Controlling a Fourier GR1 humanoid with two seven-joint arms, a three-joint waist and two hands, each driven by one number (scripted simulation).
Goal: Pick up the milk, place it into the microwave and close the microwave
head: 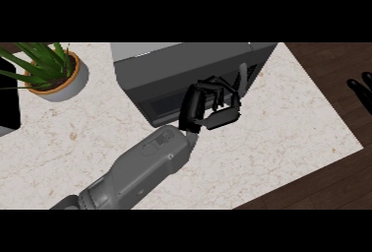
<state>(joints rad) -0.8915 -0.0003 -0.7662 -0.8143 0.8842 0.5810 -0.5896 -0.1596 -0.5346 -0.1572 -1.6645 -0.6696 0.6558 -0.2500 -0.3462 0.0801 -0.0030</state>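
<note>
Left robot hand [210,106] sits at the microwave [190,74] door, around centre frame, fingers curled and holding nothing I can make out. The milk isn't visible — presumably inside. Best push is flat and steady toward 12 o'clock. Right robot hand [361,91] rests at 3 o'clock, fingers apart.

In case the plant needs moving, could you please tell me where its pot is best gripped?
Grip the pot across its round wall just under the rim, coming from its right. It stands upright, and the leaves spread up and left, so that side of the wall shows bare.
</note>
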